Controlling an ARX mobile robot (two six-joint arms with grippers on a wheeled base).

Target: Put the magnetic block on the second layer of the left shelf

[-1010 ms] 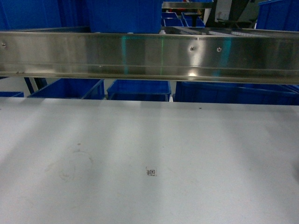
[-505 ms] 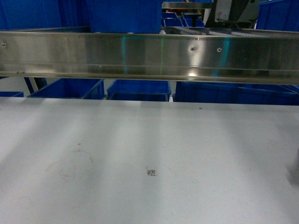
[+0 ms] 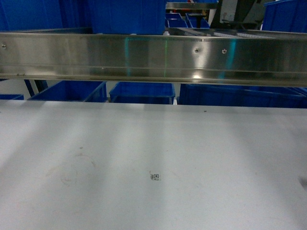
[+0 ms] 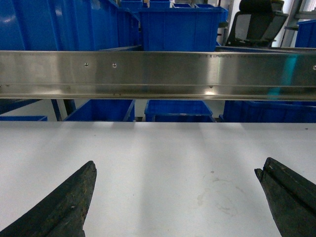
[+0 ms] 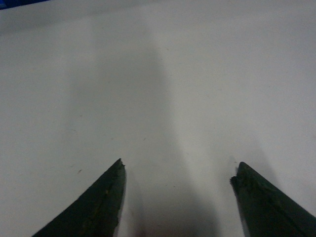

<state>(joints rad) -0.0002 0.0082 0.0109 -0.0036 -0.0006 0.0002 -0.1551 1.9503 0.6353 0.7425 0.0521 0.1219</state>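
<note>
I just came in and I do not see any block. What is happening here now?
Nothing is being handled right now. Both grippers are open and empty: the left gripper hovers over the white table, facing the steel rail with blue crates behind it. The right gripper points down at the bare table surface. No magnetic block shows in any view, only a small printed marker on the table. So the placing on the shelf is not yet done.
</note>
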